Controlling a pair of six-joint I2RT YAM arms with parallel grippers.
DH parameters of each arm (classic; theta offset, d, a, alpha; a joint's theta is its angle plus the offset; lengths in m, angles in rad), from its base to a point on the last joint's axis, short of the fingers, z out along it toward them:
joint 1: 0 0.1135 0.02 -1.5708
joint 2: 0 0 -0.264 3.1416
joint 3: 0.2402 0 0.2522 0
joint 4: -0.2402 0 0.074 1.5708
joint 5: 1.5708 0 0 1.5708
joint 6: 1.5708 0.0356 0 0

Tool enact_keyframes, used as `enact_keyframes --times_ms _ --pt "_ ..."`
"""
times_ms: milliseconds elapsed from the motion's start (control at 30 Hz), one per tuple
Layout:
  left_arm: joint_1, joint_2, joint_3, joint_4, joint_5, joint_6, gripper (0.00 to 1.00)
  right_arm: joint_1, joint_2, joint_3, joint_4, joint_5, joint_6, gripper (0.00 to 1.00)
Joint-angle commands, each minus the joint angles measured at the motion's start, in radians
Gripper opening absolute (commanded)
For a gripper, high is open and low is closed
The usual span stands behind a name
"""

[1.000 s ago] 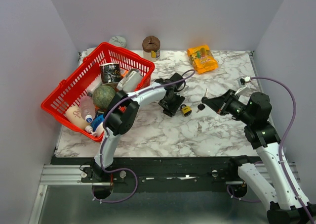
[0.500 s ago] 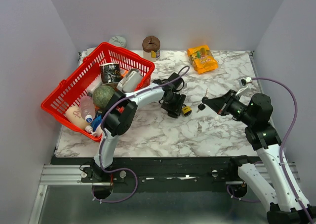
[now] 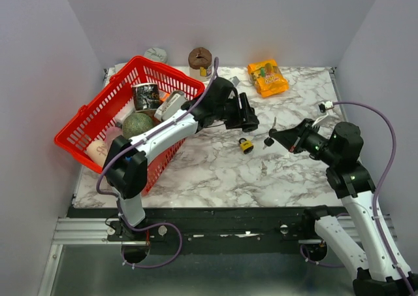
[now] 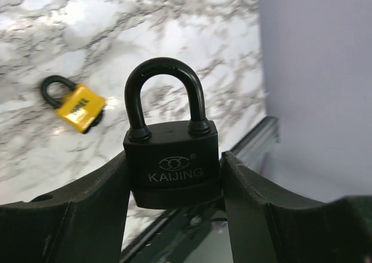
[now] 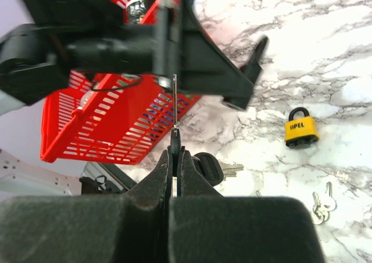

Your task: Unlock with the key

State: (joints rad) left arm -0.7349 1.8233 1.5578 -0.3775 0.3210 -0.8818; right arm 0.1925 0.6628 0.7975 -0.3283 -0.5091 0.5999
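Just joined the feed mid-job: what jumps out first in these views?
A black padlock is clamped by its body in the left claw above the marble table, with the right claw pinching a key aimed toward it. Beneath them a yellow padlock lies loose on the marble, and a red basket full of items fills the left side.

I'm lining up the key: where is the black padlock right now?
The black padlock is clamped in the left gripper, mid-table in the top view, just beyond the loose yellow padlock.
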Motion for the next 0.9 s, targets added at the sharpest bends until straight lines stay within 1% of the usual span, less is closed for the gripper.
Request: enact_keyframes --times_ms 0,167,300,433,633,867 --pt "-0.014 -0.085 -0.065 0.186 -0.025 -0.204 0.00 -0.002 0.035 0.014 -0.048 -0.020 -0.034 0.01" --pt "-0.026 -0.111 -0.087 0.190 -0.088 -0.227 0.00 -0.002 0.105 0.020 -0.074 -0.057 -0.038 0.01" --pt "-0.032 -0.119 -0.082 0.148 -0.135 -0.240 0.00 0.002 0.155 0.035 -0.097 -0.077 -0.054 0.01" --pt "-0.050 -0.134 -0.062 0.103 -0.212 -0.214 0.00 0.016 0.208 0.049 -0.106 -0.109 -0.064 0.01" --pt "-0.055 -0.133 -0.042 0.095 -0.224 -0.213 0.00 0.022 0.268 0.062 -0.106 -0.161 -0.074 0.01" --pt "-0.069 -0.142 -0.038 0.088 -0.252 -0.192 0.00 0.033 0.333 0.081 -0.129 -0.183 -0.080 0.01"
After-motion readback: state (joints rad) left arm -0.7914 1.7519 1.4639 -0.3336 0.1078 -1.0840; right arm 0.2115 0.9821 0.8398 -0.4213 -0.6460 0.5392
